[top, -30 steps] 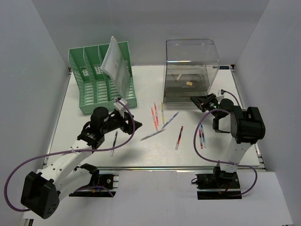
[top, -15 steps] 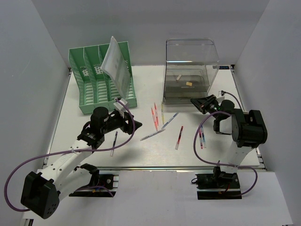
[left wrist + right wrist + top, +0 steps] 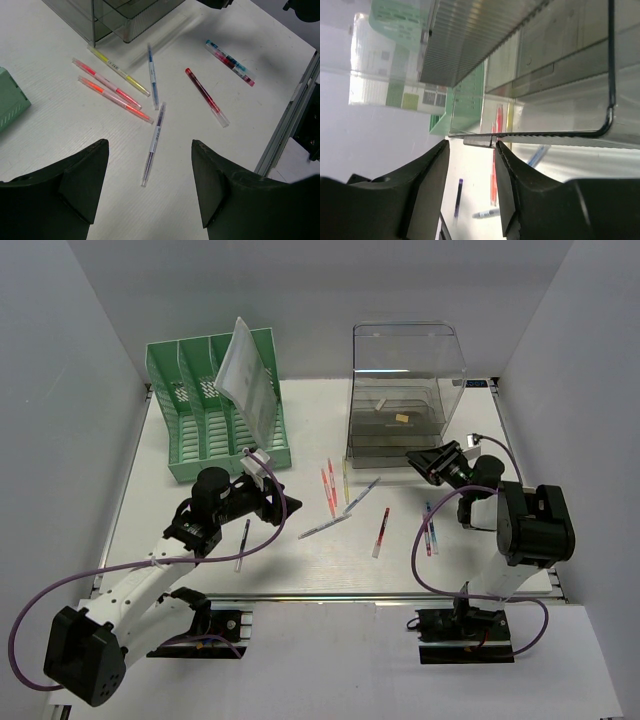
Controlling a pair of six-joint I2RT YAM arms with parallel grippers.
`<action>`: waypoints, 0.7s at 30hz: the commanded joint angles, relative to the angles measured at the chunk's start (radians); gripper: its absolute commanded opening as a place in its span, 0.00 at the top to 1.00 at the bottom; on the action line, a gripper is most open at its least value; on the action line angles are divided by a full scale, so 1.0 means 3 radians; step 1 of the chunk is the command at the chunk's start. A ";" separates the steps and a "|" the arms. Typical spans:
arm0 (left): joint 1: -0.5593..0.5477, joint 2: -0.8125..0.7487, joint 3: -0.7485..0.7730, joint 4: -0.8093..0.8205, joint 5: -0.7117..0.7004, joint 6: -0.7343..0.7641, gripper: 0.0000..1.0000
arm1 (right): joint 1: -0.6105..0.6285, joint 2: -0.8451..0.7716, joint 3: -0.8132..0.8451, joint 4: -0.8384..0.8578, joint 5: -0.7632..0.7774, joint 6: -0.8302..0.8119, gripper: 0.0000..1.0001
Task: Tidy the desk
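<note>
Desk (image 3: 330,565), left pincer (image 3: 150,150) spread, right pincer (image 3: 470,146) parted at drawer lip (image 3: 478,142) in wrist view

Your desk (image 3: 330,565) is a large, flat, matte white rectangular top. It lies level, with its long sides running left to right in the overhead view. A metal rail (image 3: 340,596) follows the near long edge; the left wrist view catches that rail at the right of the white surface (image 3: 50,130). The top looks clean and unmarked where it is bare, mostly along the left side and the near strip. Loose pens (image 3: 381,532) lie scattered flat across its middle, a green file rack (image 3: 215,430) stands on its far left part, and a clear drawer box (image 3: 405,390) stands on its far right part.
</note>
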 commanded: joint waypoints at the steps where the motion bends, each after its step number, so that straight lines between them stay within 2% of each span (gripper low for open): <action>1: -0.0015 -0.0090 -0.0014 0.0016 0.0032 -0.0011 0.23 | -0.0058 -0.0158 -0.0054 0.0026 -0.0193 -0.0172 0.53; 7: -0.0015 -0.0101 0.0001 -0.0005 0.0012 -0.0022 0.23 | -0.0104 -0.0276 -0.0085 -0.0341 -0.0429 -0.0407 0.49; 11: -0.0015 -0.0095 -0.0009 -0.0010 -0.0004 -0.0016 0.23 | -0.0115 -0.0118 0.0068 -0.0394 -0.0485 -0.0377 0.39; 14: -0.0015 -0.0106 -0.0004 -0.0020 -0.0019 -0.0006 0.23 | -0.0125 -0.0031 0.0124 -0.0327 -0.0536 -0.0346 0.34; 17: -0.0015 -0.0101 0.0001 -0.0015 -0.0024 -0.0001 0.23 | -0.0155 -0.0041 0.0084 -0.0393 -0.0618 -0.0407 0.32; 21: -0.0015 -0.0106 0.0006 -0.0025 -0.0029 -0.0006 0.23 | -0.0206 -0.0179 0.0063 -0.0795 -0.0822 -0.0658 0.32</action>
